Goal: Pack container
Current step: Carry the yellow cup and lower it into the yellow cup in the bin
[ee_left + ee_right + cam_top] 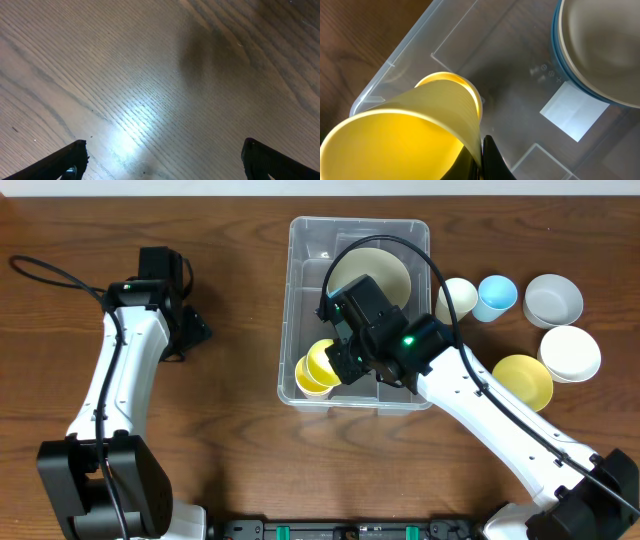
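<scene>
Two yellow cups (317, 367), one upright and the other held tilted over it, in the near-left corner of the container (300, 250), itself standing at the middle of the table's far edge, clear-walled, with a white label (575, 111) on its base. Right jaws pressed together on the thin wall of the held yellow cup (405, 140), right at its rim: a grip probably chosen for steering the mouth over or against the second yellow cup (451, 82) and saving room. Cream bowl (385, 268) parked in the container's far-right part, over a blue rim (555, 40), apparently stacked for the same reason. Left jaws spread wide above bare wood toward the table's left edge, well apart from the container, seemingly kept clear of the working arm. Five more pieces waiting between the container and the table's right edge: cream cup (458, 298), pale blue cup (497, 295), two white bowls (553, 298), yellow bowl (525, 378).

Cups nested or merely touching: impossible to tell. Near-right part of the container hidden under the right arm (470, 395). Held cup's base cut off; blue piece visible only as a rim.
</scene>
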Robot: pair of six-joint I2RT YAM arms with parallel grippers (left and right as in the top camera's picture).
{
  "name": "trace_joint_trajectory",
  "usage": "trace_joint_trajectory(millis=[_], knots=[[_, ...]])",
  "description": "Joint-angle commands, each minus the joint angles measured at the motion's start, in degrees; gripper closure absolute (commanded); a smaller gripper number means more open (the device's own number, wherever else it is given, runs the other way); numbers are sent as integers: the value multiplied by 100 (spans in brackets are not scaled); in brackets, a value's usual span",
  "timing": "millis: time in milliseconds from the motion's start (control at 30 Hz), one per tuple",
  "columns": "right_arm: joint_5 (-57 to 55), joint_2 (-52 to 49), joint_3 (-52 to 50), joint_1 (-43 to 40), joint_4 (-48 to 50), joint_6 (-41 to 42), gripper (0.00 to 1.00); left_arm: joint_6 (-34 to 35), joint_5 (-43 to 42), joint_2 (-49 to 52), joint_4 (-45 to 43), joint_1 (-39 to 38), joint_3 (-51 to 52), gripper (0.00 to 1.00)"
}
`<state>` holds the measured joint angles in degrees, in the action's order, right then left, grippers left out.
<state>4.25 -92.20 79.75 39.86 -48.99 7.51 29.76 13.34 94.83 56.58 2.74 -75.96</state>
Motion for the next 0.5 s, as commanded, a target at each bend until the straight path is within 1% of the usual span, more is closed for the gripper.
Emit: trace_joint_trajectory(millis=[0, 233, 467], knots=[[-35, 13, 11, 72, -7, -76, 98, -15, 87, -22, 20, 9, 9, 2], [-33, 13, 11, 79, -9, -76, 98, -15, 87, -22, 20, 9, 9, 2], [-39, 11, 11, 260, -9, -98, 98, -15, 87, -22, 20, 9, 9, 2]])
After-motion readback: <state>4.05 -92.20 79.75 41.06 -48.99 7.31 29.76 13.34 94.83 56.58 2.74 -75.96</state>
